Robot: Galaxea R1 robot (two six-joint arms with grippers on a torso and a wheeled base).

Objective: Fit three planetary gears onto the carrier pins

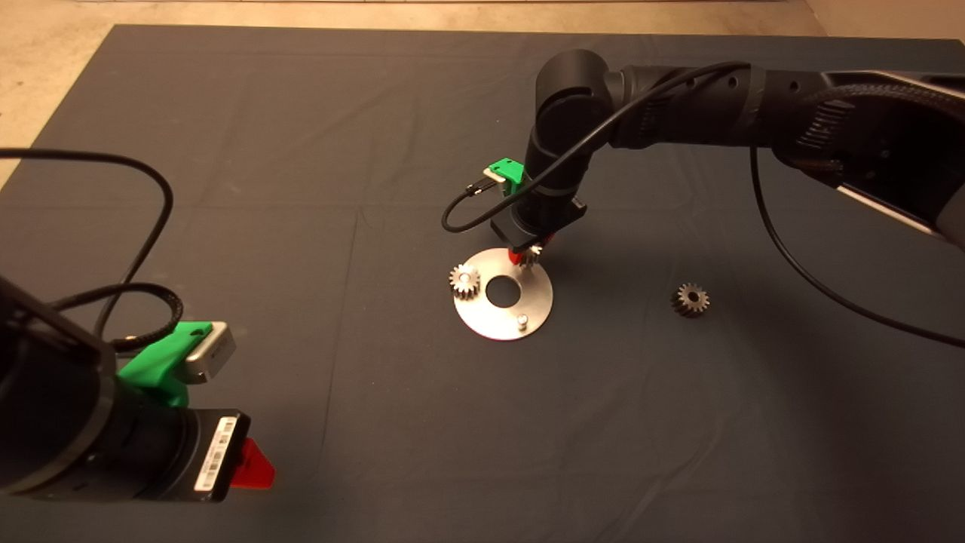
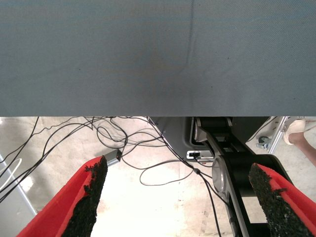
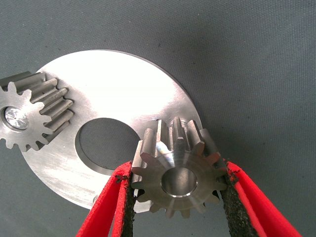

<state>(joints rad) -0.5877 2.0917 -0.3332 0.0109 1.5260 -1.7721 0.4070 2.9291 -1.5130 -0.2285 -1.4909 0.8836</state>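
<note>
Gripping the second planetary gear [image 3: 178,174] by its toothed flanks, the jaws of my right gripper [image 1: 528,257] sit clamped on it over the far edge of the carrier disc [image 1: 503,295]. In the right wrist view the black pads [image 3: 126,197] press on opposite sides of the gear and its bore looks empty, with the top of a carrier pin seemingly just behind its teeth, so I judge it is not yet seated.

I read this as the middle step: one gear [image 1: 464,280] already sits on its pin at the disc's left edge, and the near pin [image 1: 521,322] stands bare. My next move calls for lining the bore squarely over the hidden pin, lowering straight, then letting go; a tilt could jam the gear on the pin's rim.

The third gear [image 1: 690,299] lies on the dark mat [image 1: 301,188] well to the right of the disc, clear of everything. A black cable [image 1: 482,204] loops from the right wrist just above the disc but does not touch it.

My left gripper [image 1: 252,464] waits far to the disc's lower left, its fingers [image 2: 91,197] spread apart and holding nothing.
</note>
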